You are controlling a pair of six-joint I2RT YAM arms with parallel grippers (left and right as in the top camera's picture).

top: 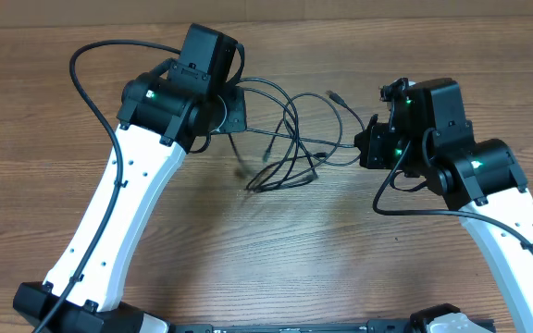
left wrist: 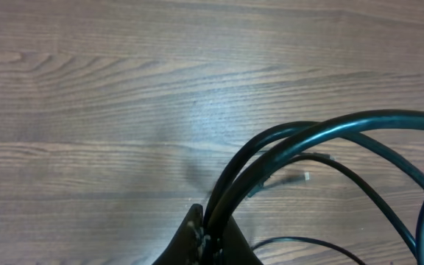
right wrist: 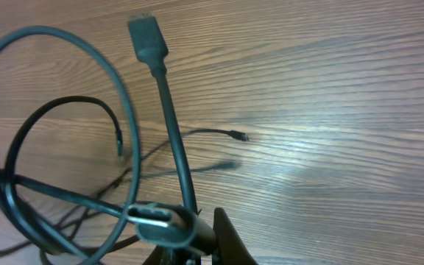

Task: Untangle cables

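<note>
1. The cables (top: 290, 139) make one loose tangle between the two grippers, over the far half of the table (top: 276, 268).
2. The left gripper (top: 237, 111) is pressed together on a bunch of strands.
3. The right gripper (top: 366, 143) is clamped on a cord; its wide plug (right wrist: 147, 37) points upward.
4. The far table edge is near behind the tangle. In front, between the arms, there is a wide stretch of wood.
5. Two grippers hold the tangle; how many cords are in it I cannot tell.
</note>
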